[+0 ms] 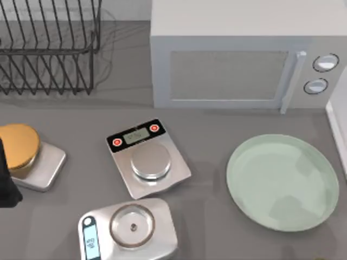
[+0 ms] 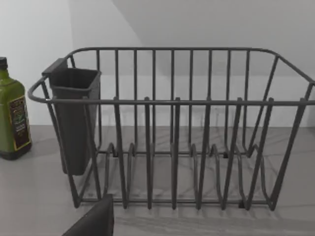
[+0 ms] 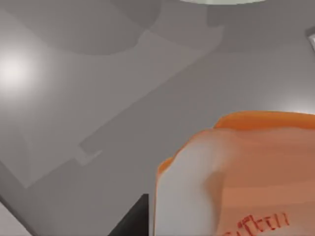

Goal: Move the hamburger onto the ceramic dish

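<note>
The hamburger (image 3: 236,177) is looming close before the right wrist camera over grey table (image 1: 217,141), near the ceramic dish (image 1: 282,181); claw state: cannot tell.

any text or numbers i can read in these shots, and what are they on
Nothing reads clearly.
Hamburger: red lettering, too blurred to read.
Scale with two red buttons: display digits too small.
Front scale: blue display, unreadable.
Green bottle: dark label, print too small.
Microwave: two unmarked dials.
</note>
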{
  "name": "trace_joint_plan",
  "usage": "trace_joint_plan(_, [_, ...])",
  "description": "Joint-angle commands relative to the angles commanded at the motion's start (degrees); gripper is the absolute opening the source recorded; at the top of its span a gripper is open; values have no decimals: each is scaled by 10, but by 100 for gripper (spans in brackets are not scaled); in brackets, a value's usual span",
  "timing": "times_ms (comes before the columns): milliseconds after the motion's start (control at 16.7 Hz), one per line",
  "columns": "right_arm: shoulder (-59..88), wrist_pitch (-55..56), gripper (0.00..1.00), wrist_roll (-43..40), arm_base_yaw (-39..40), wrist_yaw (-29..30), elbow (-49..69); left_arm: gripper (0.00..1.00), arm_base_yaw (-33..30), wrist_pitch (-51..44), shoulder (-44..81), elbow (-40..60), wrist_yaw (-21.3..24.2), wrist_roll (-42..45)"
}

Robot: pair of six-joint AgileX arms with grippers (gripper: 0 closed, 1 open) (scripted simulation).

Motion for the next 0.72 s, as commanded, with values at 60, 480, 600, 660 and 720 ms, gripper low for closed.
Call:
trace_joint_plan(60, [32, 3, 0, -18, 23, -1, 26, 100, 0, 0, 0, 0, 0, 0])
trace_joint_plan(480, [237, 39, 0, -128, 182, -4, 194, 100, 0, 0, 0, 0, 0, 0])
trace_joint_plan(600, [249, 43, 0, -135, 193, -4, 205, 100, 0, 0, 0, 0, 0, 0])
trace_joint_plan(660, [249, 43, 0, -135, 193, -4, 205, 100, 0, 0, 0, 0, 0, 0])
trace_joint_plan(720, [249, 43, 0, -135, 193, -4, 205, 100, 0, 0, 0, 0, 0, 0])
